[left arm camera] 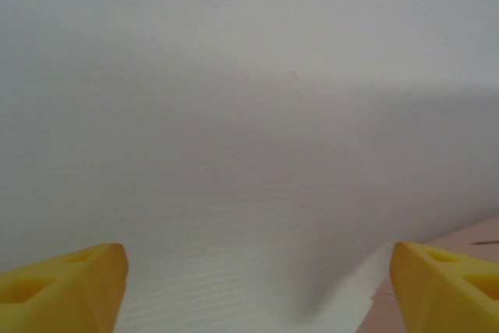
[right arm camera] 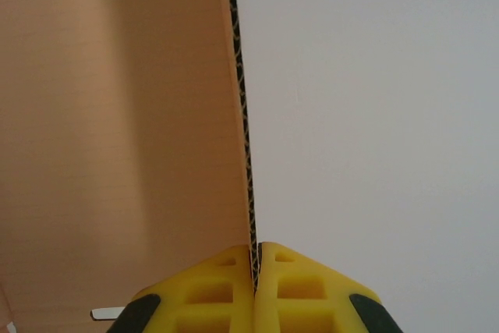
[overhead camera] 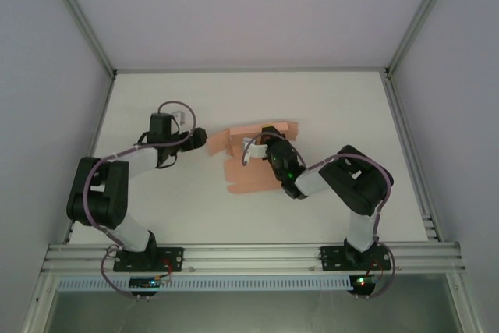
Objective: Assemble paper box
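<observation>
The paper box (overhead camera: 248, 178) is a salmon-pink card sheet, partly folded, lying in the middle of the white table. My right gripper (overhead camera: 269, 147) stands over it and is shut on an upright panel. In the right wrist view the corrugated edge of the paper box (right arm camera: 243, 115) runs straight into the closed yellow jaws of my right gripper (right arm camera: 256, 264). My left gripper (overhead camera: 199, 139) sits just left of the sheet's left flap. Its yellow fingertips (left arm camera: 78, 280) stand wide apart, and my left gripper (left arm camera: 257, 294) is open with only bare table between them. A corner of the paper box (left arm camera: 472, 238) lies beside the right fingertip.
The white table (overhead camera: 195, 99) spreads around the sheet on all sides. Grey enclosure walls rise at the back and sides. An aluminium rail (overhead camera: 249, 255) with both arm bases runs along the near edge.
</observation>
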Controlling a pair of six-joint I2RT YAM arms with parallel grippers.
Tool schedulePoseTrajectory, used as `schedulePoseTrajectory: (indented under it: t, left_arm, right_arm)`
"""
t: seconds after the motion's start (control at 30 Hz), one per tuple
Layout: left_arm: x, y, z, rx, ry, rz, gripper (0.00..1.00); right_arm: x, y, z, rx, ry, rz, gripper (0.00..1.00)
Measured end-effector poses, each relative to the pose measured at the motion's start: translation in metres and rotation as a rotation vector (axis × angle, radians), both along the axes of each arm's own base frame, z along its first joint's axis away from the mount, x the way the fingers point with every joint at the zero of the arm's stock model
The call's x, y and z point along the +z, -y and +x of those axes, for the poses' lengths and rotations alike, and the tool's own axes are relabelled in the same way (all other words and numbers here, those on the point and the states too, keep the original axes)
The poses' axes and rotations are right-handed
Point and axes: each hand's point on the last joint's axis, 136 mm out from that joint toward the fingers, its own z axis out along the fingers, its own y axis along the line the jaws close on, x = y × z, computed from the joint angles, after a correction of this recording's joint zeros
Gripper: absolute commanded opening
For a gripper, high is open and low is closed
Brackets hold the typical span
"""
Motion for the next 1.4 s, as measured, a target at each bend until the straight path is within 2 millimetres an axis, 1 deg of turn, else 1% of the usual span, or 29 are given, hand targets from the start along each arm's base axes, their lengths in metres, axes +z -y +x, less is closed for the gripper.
schedulePoseTrajectory:
  t: [0.1, 0.17, 0.23, 0.33, 0.43, 0.5, 0.6, 0.73, 0.83, 1.0, 1.1, 1.17, 1.23, 1.4]
  left_arm:
    - [0.009, 0.030, -0.004, -0.125, 0.058, -0.028, 0.77]
    - [0.018, 0.054, -0.010, -0.217, 0.107, -0.048, 0.75]
    - [0.024, 0.073, -0.017, -0.290, 0.142, -0.065, 0.71]
    - [0.025, 0.091, -0.029, -0.371, 0.177, -0.068, 0.67]
    - [0.021, 0.102, -0.040, -0.424, 0.206, -0.054, 0.65]
    - [0.017, 0.107, -0.046, -0.450, 0.222, -0.048, 0.64]
    - [0.013, 0.112, -0.053, -0.468, 0.249, -0.030, 0.58]
    - [0.015, 0.123, -0.054, -0.485, 0.316, 0.011, 0.53]
    - [0.014, 0.131, -0.053, -0.492, 0.353, 0.035, 0.42]
    - [0.009, 0.129, -0.045, -0.451, 0.376, 0.081, 0.33]
    - [0.007, 0.130, -0.041, -0.426, 0.392, 0.106, 0.32]
    - [0.006, 0.132, -0.039, -0.413, 0.405, 0.120, 0.26]
    - [0.006, 0.133, -0.036, -0.397, 0.420, 0.132, 0.23]
    - [0.005, 0.135, -0.024, -0.348, 0.438, 0.172, 0.22]
  right_arm:
    - [-0.002, 0.001, 0.000, -0.008, -0.007, 0.005, 0.00]
    - [-0.003, 0.003, 0.001, -0.015, -0.011, 0.011, 0.00]
    - [-0.003, 0.004, 0.001, -0.023, -0.013, 0.016, 0.00]
    - [-0.004, 0.006, 0.001, -0.033, -0.016, 0.019, 0.00]
    - [-0.008, 0.009, -0.001, -0.046, -0.023, 0.011, 0.00]
    - [-0.011, 0.011, -0.002, -0.054, -0.028, 0.008, 0.00]
    - [-0.015, 0.011, -0.007, -0.058, -0.036, 0.004, 0.00]
    - [-0.016, 0.008, -0.012, -0.060, -0.038, 0.007, 0.00]
    - [-0.016, 0.006, -0.016, -0.064, -0.035, 0.005, 0.00]
    - [-0.017, 0.006, -0.022, -0.085, -0.030, 0.000, 0.00]
    - [-0.017, 0.007, -0.023, -0.099, -0.028, -0.003, 0.00]
    - [-0.017, 0.008, -0.023, -0.110, -0.028, -0.001, 0.00]
    - [-0.017, 0.010, -0.023, -0.122, -0.027, 0.000, 0.00]
    - [-0.018, 0.015, -0.023, -0.147, -0.032, 0.008, 0.00]
